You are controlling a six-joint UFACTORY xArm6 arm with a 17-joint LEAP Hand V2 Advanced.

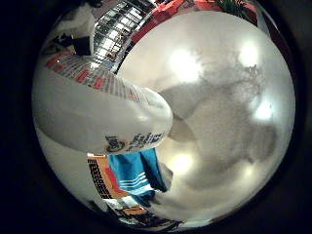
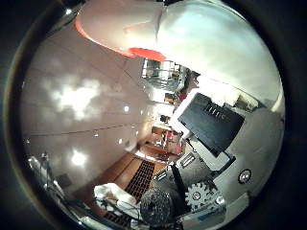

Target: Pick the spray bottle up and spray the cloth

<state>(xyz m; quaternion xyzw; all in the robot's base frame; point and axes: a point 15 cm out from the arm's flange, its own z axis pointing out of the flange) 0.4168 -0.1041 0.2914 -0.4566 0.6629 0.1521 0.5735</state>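
Observation:
The white spray bottle [image 1: 97, 117] fills much of the little finger side view, so it lies close against my palm. Its label is blue and orange [image 1: 131, 175]. The thumb side view shows its white body [image 2: 211, 43] and a red-orange collar [image 2: 144, 52]. My right hand [image 2: 211, 143] reaches in beside the bottle with black and white fingers [image 2: 211, 122] curled toward it. A crumpled blue cloth with white stripes [image 2: 112, 196] lies at the far edge of the glossy table [image 1: 219, 63].
The shadow of my hand and the bottle [image 1: 234, 126] falls on the shiny tabletop, with bright lamp reflections around it. Beyond the table are a brown surface with a dark grille [image 2: 141, 177] and room shelving [image 2: 163, 74].

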